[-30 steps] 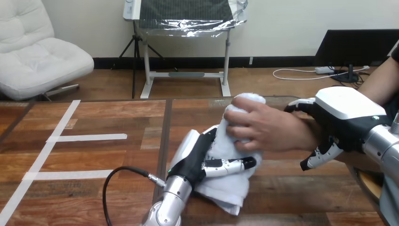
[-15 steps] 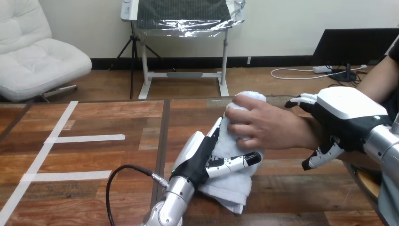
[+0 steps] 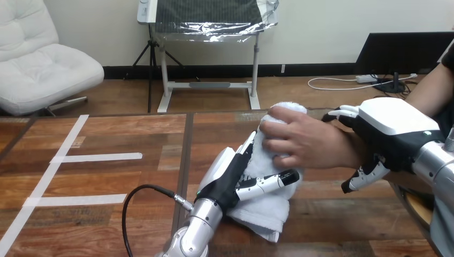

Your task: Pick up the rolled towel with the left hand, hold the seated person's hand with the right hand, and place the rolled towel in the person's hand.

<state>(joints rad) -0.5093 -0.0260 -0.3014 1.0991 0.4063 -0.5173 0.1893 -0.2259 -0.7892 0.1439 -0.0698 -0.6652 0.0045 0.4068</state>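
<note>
Leaning over table [image 3: 107, 176], left robot hand [image 3: 224, 181] touches towel [image 3: 262, 210], right robot hand [image 3: 393, 127] grips wrist [image 3: 350, 151].

rolled towel [image 3: 266, 160] partly hidden under person's hand [image 3: 308, 142], right arm [image 3: 436, 170] cropped

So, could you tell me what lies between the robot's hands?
Head view: the towel and the person's hand on it, between left hand and right hand.
</note>
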